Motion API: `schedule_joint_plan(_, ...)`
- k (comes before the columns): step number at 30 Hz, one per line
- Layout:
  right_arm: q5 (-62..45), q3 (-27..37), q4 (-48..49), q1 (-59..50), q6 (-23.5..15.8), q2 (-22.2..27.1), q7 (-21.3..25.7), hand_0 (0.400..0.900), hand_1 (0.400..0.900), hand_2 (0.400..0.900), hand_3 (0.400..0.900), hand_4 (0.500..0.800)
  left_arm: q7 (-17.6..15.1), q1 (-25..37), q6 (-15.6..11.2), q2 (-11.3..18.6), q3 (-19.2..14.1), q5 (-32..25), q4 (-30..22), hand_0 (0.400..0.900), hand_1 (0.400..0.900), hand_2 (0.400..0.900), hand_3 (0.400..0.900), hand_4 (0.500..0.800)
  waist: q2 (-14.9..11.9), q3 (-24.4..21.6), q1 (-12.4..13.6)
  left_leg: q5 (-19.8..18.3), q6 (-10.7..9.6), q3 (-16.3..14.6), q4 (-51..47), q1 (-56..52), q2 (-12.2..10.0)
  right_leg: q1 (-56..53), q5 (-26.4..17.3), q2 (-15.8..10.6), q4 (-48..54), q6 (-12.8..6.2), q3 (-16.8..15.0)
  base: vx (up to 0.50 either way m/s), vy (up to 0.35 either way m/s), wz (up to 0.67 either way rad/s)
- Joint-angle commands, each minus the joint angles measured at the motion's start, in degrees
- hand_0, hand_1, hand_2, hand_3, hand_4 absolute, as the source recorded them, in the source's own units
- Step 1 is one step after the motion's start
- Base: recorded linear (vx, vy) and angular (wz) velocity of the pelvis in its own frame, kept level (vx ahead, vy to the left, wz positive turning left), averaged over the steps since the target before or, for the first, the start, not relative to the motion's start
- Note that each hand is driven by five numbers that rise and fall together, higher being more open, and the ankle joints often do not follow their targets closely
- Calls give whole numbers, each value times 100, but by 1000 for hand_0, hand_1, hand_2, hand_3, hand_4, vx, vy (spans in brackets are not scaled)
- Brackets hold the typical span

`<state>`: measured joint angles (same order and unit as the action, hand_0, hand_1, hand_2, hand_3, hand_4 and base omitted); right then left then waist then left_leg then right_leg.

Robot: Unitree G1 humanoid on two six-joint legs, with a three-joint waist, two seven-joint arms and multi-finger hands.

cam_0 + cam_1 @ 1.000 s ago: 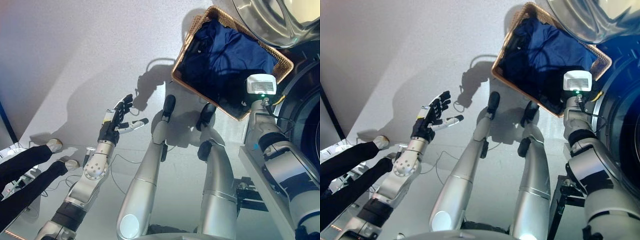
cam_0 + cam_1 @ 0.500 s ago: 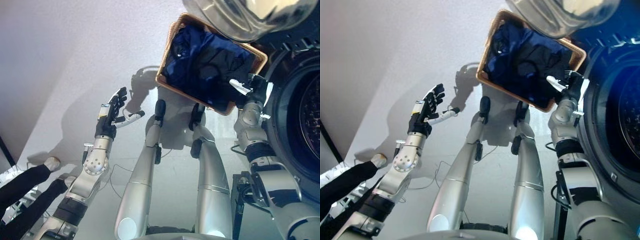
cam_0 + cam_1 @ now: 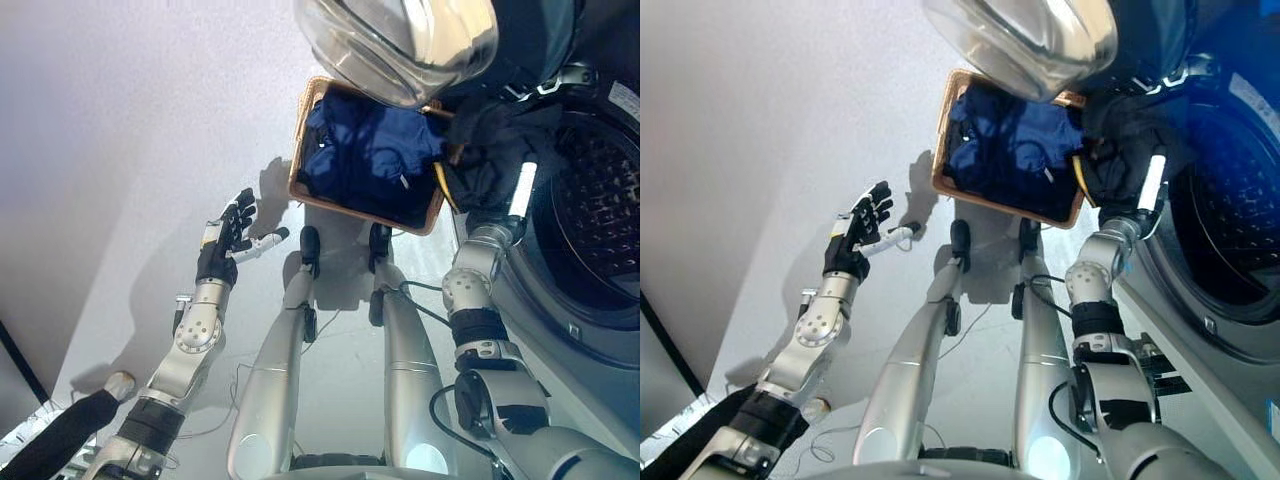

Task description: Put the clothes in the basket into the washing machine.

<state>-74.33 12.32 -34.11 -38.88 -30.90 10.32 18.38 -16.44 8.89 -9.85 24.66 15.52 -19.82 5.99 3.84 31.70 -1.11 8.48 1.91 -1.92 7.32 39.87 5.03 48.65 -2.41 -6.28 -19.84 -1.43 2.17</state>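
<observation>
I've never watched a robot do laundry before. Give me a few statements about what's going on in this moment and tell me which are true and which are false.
1. The wicker basket on the floor holds blue clothes. True.
2. The washing machine's door is shut. False: the glass door is swung open and the drum is exposed.
3. The left hand is empty, with its fingers spread. True.
4. The left hand is reaching into the basket. False: it is held out over the bare floor, apart from the basket.
5. A dark garment is up at the rim of the drum opening, by the right arm. True; the right hand itself is hidden in it.
</observation>
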Motion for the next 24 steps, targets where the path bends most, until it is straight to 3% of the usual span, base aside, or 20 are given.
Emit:
schedule_joint_plan(1,-57,812,658,-216,-1212,861,46,400,400,400,400,500,1,-470,-232,7,-198,-63,-355,900,900,900,900,800,123,-220,-192,-1224,-133,-16,815,-30,73,-639,-365,-99,1067,-441,-31,28,2,-3)
schedule_joint_plan(9,34,1017,351,-476,-1243,1387,528,400,400,400,400,500,33,-562,-178,43,-250,-92,-368,900,900,900,900,800,112,-383,-231,-1157,-159,-15,668,-215,92,-826,-400,-88,1147,-429,-66,25,-4,-1)
schedule_joint_plan(16,196,862,969,293,-1155,673,517,400,400,400,400,500,103,-504,-49,-105,-140,-84,-145,900,900,900,900,800,-33,-446,-431,-1351,-116,-197,813,-545,-6,-1098,-355,18,1086,-420,-165,35,28,-23)
schedule_joint_plan(24,394,863,1162,840,-1071,416,620,400,400,400,400,500,201,-419,-10,-139,-116,-140,-65,900,900,900,900,800,-198,-597,-527,-1462,-82,-336,899,-937,-73,-1538,-412,68,1186,-451,-268,9,26,-16)
